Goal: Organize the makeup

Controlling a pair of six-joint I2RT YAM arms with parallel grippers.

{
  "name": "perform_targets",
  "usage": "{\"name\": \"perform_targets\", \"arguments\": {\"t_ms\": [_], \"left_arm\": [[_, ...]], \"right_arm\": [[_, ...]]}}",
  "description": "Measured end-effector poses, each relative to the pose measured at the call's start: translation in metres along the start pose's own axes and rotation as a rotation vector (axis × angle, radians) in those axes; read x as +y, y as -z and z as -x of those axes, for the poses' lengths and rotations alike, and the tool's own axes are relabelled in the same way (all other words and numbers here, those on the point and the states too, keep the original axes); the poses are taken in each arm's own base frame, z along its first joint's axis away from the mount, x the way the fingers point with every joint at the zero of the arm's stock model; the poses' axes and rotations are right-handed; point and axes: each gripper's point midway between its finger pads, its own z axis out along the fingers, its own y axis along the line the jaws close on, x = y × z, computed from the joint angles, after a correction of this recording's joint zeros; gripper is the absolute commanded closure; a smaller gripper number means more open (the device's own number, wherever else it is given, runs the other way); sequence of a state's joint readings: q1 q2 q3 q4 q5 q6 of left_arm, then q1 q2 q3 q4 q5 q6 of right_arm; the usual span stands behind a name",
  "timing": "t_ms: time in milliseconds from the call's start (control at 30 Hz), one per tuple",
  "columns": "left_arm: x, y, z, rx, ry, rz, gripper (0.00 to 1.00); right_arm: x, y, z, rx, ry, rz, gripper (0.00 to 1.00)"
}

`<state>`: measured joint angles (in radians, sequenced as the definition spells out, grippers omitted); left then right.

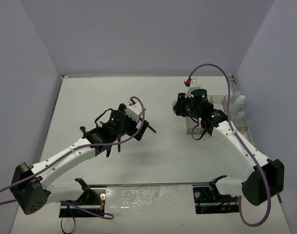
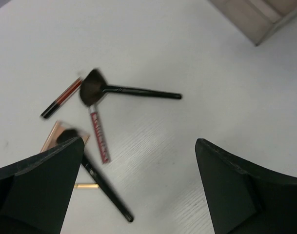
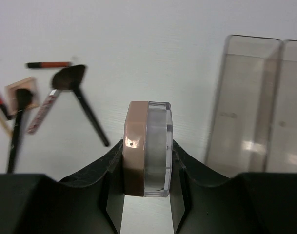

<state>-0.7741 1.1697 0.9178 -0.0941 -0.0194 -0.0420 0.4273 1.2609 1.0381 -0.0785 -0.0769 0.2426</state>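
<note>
Inspector: Nearest first, right wrist view. How does the right gripper [image 3: 147, 168] stand?

Operator: Closed on the round compact [image 3: 147, 141]. It is held on edge and clear of the table, with the tan lid to nine o'clock and the clear base to three.

Inspector: Hazard one: flat pads on flat faces. In my judgement a quick swing could let it roll or slip out.

Operator: Beyond it, at two o'clock, stands the clear organizer [image 3: 221, 112], with its upright walls facing the compact.

Inspector: Hazard two: a tilted approach could catch a wall and shove the organizer instead of seating the compact.

Operator: Left wrist view: the left gripper [image 2: 139, 142] is spread wide above the table and holds nothing.

Inspector: What lies beyond it?

Operator: From seven round to eleven o'clock: a thin brush [image 2: 102, 187] with its head over a tan square card [image 2: 50, 139], then a gloss tube [image 2: 99, 136]. Farther out, the fan brush [image 2: 133, 90] has its head touching the tube's end, and a red pencil [image 2: 62, 97] lies just beside.

Inspector: Crowded. Closing on one piece may drag its neighbour, and the round handles may roll.
</note>
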Motion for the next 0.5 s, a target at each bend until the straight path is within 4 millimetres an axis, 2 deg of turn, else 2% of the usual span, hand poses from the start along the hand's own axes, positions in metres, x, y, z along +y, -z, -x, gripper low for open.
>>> {"name": "perform_targets", "arguments": {"t_ms": [133, 233, 367, 500], "left_arm": [[0.053, 0.022, -0.003, 0.094, 0.128, 0.221, 0.03], [0.098, 0.051, -0.003, 0.098, 0.252, 0.361, 0.03], [0.130, 0.097, -0.009, 0.078, 0.342, 0.489, 0.03], [0.146, 0.136, -0.017, 0.024, 0.370, 0.572, 0.03]], "right_arm": [[-0.071, 0.007, -0.005, -0.023, 0.000, -0.330, 1.00], [-0.128, 0.015, -0.016, 0.005, -0.032, -0.546, 1.00], [-0.185, 0.024, -0.026, 0.035, -0.086, -0.734, 1.00], [-0.235, 0.031, -0.036, 0.062, -0.157, -0.868, 1.00]]}}
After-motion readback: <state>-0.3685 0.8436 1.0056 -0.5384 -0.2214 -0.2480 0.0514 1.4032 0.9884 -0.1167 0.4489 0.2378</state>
